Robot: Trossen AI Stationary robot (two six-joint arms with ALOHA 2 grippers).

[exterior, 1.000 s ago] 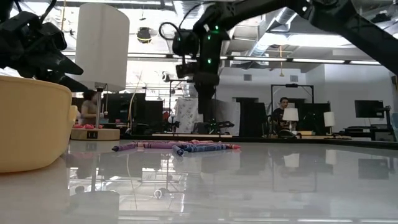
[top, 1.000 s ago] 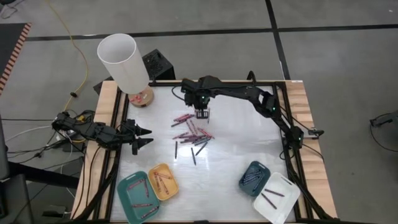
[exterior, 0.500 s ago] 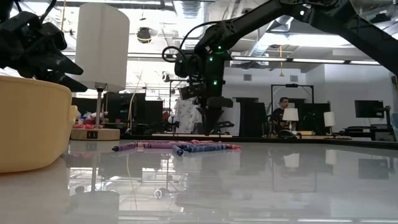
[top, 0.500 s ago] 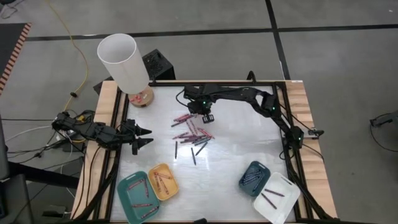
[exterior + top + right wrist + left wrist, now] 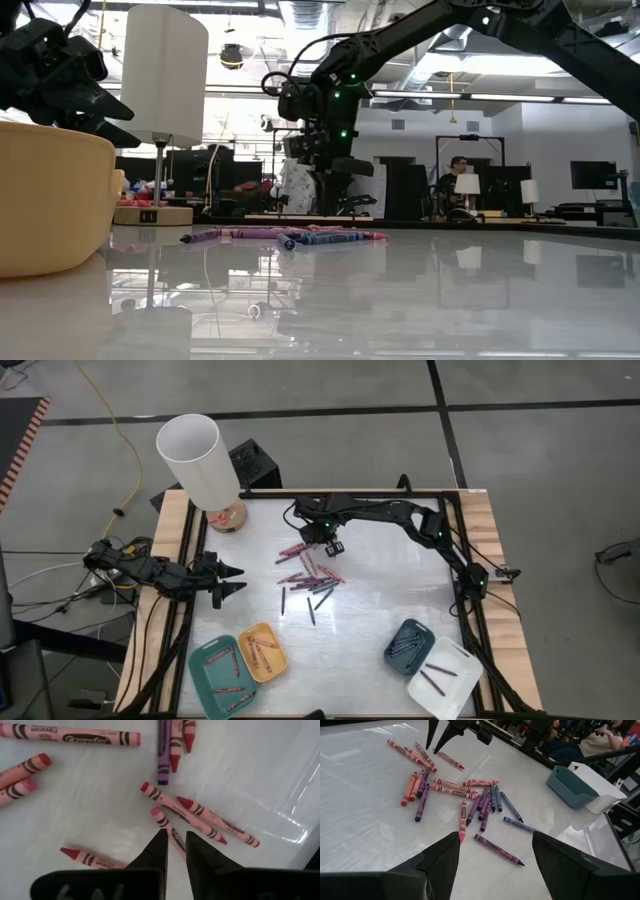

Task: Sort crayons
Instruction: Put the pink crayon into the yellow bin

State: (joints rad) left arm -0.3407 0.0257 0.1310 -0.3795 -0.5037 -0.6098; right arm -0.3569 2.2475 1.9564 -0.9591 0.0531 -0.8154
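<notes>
Right pincer (image 5: pixel 334 547) nearly closed, empty, low over pink crayons (image 5: pixel 197 817) lying flat at mixed angles mid-bench (image 5: pixel 380 600), unchanged from half a second ago, left pincer (image 5: pixel 228 581) open at bench edge.

Overhead, table-level, two wrist views; shared crayons (image 5: pixel 308 575).

Crayons (image 5: pixel 307 578) are lying scattered mid-frame on the white table (image 5: pixel 380 590), and the right gripper (image 5: pixel 334 547) is hanging right at the pile's upper edge. Left gripper (image 5: pixel 228 580) is sitting at the left edge, fingers spread. Trays are sitting lower left (image 5: pixel 222 670) and lower right (image 5: pixel 407 644).
</notes>
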